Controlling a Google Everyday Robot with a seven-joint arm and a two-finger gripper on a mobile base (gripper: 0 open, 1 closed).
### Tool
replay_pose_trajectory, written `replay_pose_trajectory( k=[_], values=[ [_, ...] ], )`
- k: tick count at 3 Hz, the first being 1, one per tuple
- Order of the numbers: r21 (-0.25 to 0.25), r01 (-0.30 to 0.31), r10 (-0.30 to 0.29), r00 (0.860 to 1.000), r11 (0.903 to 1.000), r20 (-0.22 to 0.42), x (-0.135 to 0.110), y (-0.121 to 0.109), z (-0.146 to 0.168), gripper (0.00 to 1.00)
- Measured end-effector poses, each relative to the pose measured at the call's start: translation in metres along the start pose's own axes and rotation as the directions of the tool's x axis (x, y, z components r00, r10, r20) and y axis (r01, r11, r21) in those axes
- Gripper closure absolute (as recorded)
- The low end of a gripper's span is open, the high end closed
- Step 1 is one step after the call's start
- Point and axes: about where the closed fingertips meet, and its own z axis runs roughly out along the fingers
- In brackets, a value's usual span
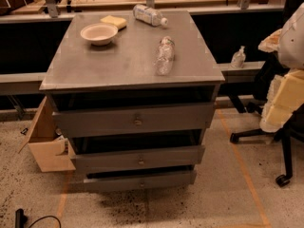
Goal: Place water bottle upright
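The water bottle [164,56] is long, slim and clear, with a crinkly ribbed body. It lies on its side on the grey cabinet top [95,65], right of centre, with its cap pointing to the far side. My gripper is in view in the camera view. A white rounded shape [293,32] at the right edge is part of my arm.
A stouter bottle [149,15] with a white label lies at the back edge. A pale bowl [99,33] and a yellow sponge [113,21] sit at the back left. Three drawers [137,121] stand slightly open below. An office chair [280,127] stands to the right.
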Motion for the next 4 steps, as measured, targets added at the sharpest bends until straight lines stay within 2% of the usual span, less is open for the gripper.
replay_pose_trajectory(
  k=[1, 2, 3, 4],
  values=[
    [0.000, 0.000, 0.000, 1.000, 1.0000, 0.000, 0.000, 0.000, 0.000, 0.00],
    [-0.017, 0.036, -0.035, 0.997, 0.9992, 0.063, -0.003, -0.012, 0.004, 0.00],
    [-0.065, -0.018, 0.025, 0.992, 0.9977, 0.123, -0.001, -0.054, 0.026, 0.00],
    [-0.098, -0.223, 0.235, 0.961, 0.9699, 0.145, 0.005, -0.116, 0.057, 0.00]
  ],
)
